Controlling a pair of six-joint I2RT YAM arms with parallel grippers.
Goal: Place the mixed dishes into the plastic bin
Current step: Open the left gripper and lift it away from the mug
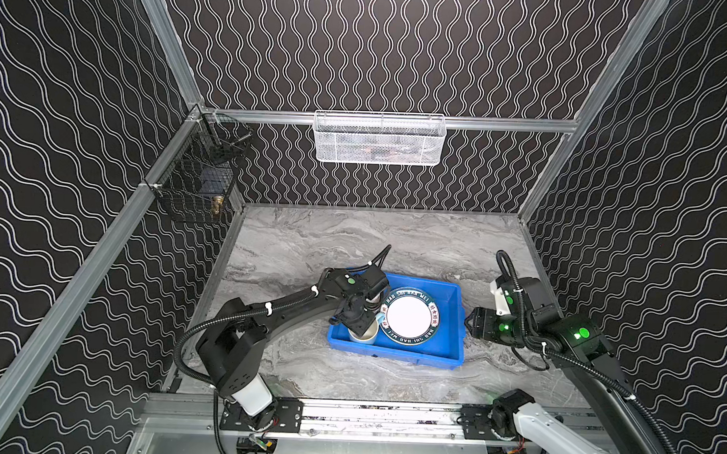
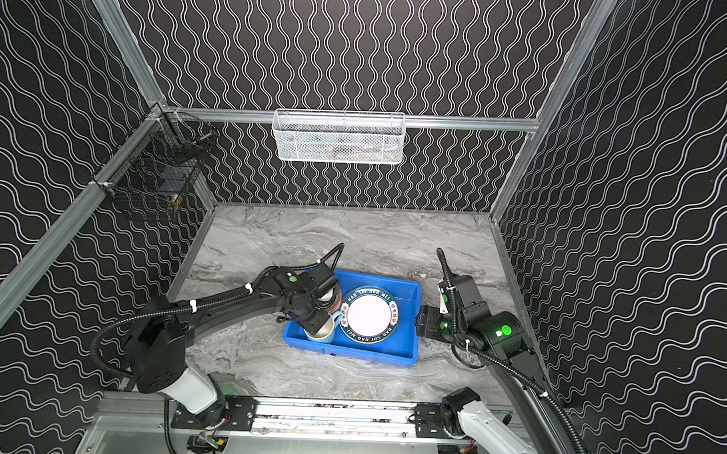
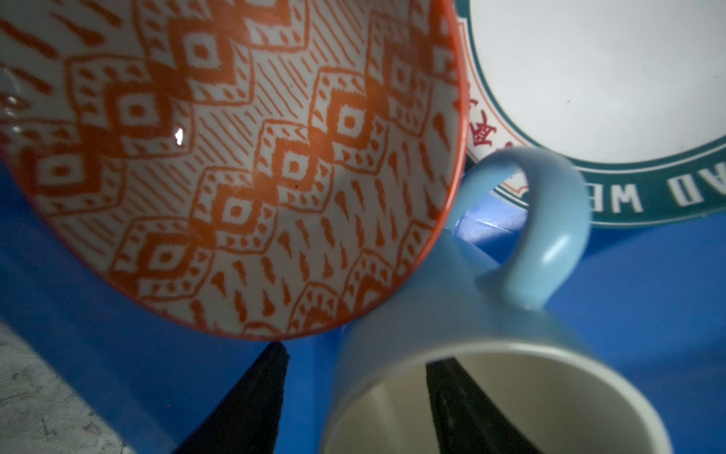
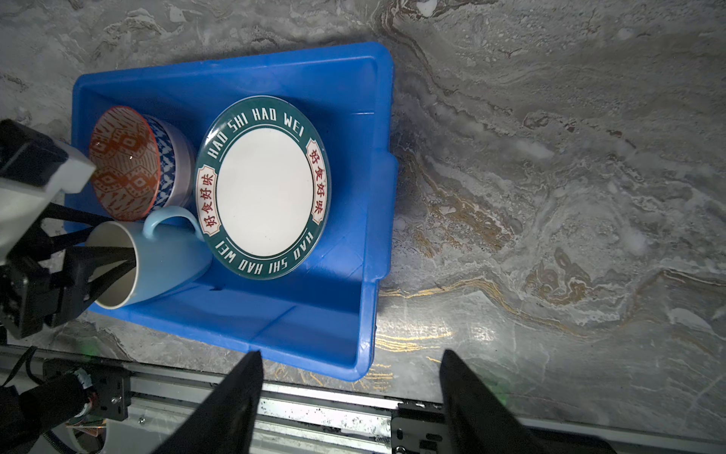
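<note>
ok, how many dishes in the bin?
3: lettered plate central, patterned bowl tilted beside it, blue mug upright. Others beneath the plate may be hidden.

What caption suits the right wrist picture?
Blue bin holds a lettered plate, patterned bowl and upright blue mug, left gripper straddling its rim.

Bin (image 1: 449, 292) holds plate (image 1: 410, 317) at right; bowl (image 4: 125, 165) behind mug (image 4: 169, 259) at left.

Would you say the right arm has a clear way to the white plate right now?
Probably yes: the open right gripper hangs beside the blue bin, and nothing covers the white plate.
</note>
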